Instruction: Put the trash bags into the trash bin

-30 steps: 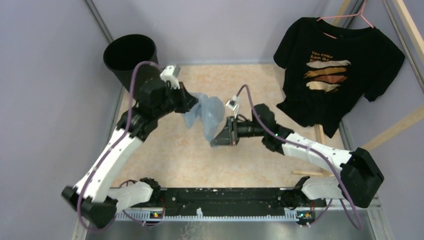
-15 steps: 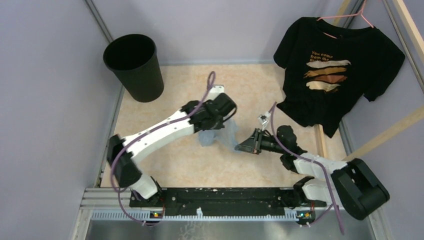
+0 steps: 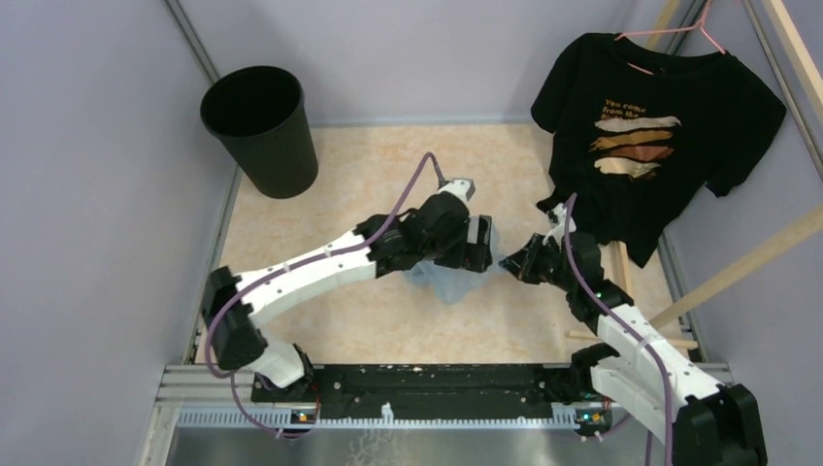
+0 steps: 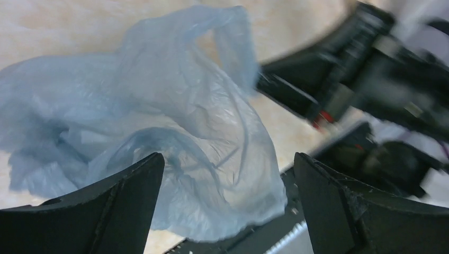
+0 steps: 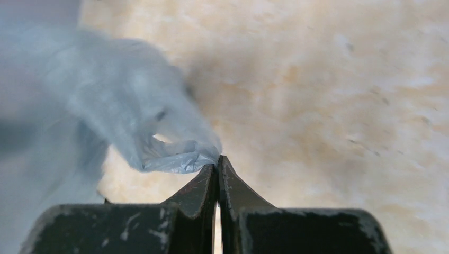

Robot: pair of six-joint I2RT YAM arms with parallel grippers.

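The trash bag [image 3: 442, 283] is a crumpled light-blue plastic sheet in the middle of the table; most of it is hidden under the left arm in the top view. My left gripper [image 3: 482, 248] hangs just above it with its jaws wide open. In the left wrist view the trash bag [image 4: 174, 132] fills the gap between the spread fingers [image 4: 124, 198] of my left gripper [image 4: 227, 177], untouched by either. My right gripper [image 3: 511, 260] is shut, and its tips [image 5: 217, 161] pinch a corner of the trash bag [image 5: 159, 140]. The round black trash bin [image 3: 260, 126] stands upright at the back left, far from both grippers.
A black printed T-shirt [image 3: 660, 126] hangs on a hanger at the back right, close behind the right arm. Wooden slats [image 3: 757, 254] lean at the right edge. Pale lavender walls close in the left and back sides of the table [image 3: 340, 320].
My left arm swung from beside the bin to the table's middle and opened, letting go of the bag. The right gripper moved right and back, still pinching the bag.
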